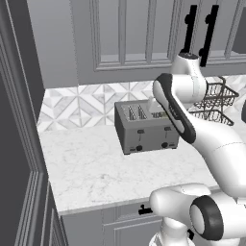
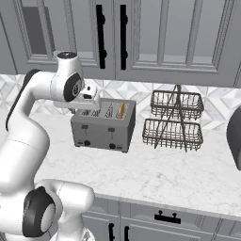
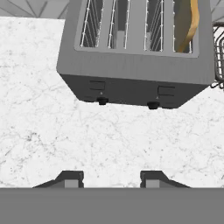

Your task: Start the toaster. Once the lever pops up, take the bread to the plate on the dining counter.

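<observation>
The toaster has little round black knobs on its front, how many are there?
2. Both sit low on the front of the toaster: one knob toward its left end, the other knob toward its right end, each below a lever.

No text, label, brand, number or sign can be read anywhere. The front face of the toaster [image 3: 131,65], with its levers and knobs, bears no legible markings in the hand view or in either base view. The cabinet doors [image 2: 141,33] above the toaster are plain, the patterned tiles [image 1: 81,103] behind it carry only geometric shapes, and the marble worktop [image 1: 91,168] it stands on shows nothing but grey veining.
</observation>
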Tool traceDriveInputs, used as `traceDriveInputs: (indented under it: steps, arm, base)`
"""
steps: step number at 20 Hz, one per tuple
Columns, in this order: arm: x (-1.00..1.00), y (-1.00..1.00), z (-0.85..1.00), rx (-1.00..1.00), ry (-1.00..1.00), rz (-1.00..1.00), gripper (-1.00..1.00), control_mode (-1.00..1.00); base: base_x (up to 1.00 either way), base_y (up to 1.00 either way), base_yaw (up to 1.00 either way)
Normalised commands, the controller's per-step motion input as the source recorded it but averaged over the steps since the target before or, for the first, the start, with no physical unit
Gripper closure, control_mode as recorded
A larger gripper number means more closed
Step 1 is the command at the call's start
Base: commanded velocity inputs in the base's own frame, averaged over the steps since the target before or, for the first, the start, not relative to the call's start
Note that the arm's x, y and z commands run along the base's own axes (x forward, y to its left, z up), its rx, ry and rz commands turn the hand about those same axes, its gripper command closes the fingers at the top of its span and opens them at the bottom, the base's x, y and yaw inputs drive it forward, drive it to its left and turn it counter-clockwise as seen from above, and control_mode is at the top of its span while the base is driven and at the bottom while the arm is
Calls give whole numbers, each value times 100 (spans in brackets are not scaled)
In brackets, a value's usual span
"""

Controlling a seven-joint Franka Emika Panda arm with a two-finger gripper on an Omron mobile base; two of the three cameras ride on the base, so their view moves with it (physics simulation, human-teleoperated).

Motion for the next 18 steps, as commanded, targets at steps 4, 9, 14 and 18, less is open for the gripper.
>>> traceDriveInputs:
  steps: [4, 9, 14, 18]
  arm:
    - [0, -1, 0, 0, -2, 0, -100, -100]
    - [0, 0, 0, 0, 0, 0, -100, -100]
    - [0, -9, 0, 0, 0, 0, -100, -100]
    - [0, -36, -13, 0, 0, 0, -100, -100]
  base:
    - [0, 0, 0]
    - [0, 0, 0]
    - [0, 0, 0]
    - [0, 0, 0]
